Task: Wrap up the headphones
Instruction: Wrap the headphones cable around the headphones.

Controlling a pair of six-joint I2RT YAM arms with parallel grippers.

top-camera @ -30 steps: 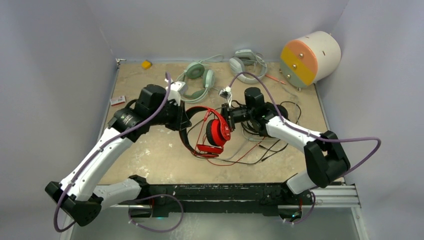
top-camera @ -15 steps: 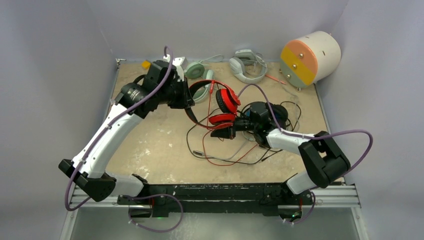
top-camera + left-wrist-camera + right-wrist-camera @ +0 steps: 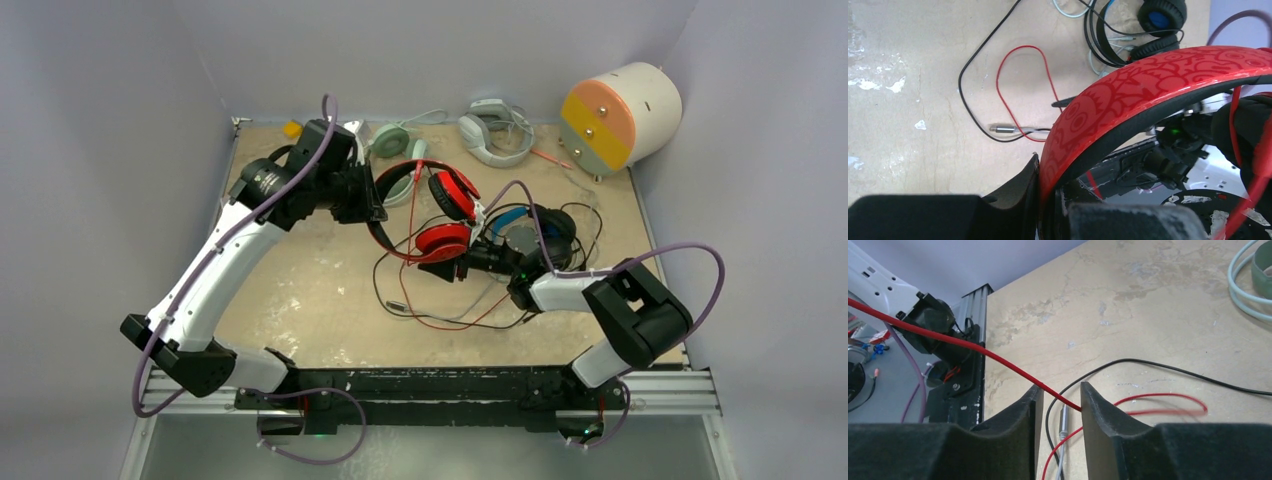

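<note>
Left gripper (image 3: 1050,200) has swung the red-and-black headset (image 3: 445,238) toward the far side and stays clenched on its headband (image 3: 1148,75), holding it above the table (image 3: 300,290). Right gripper (image 3: 1060,400) has just let go. Its jaws stand parted and the red cable (image 3: 973,347) runs loose between them. One turn looks finished; much cable remains unwound.

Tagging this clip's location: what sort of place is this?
Likely a robot lab test cell: plain partition walls enclose a scuffed tabletop, two arms are bolted to a metal rail.
</note>
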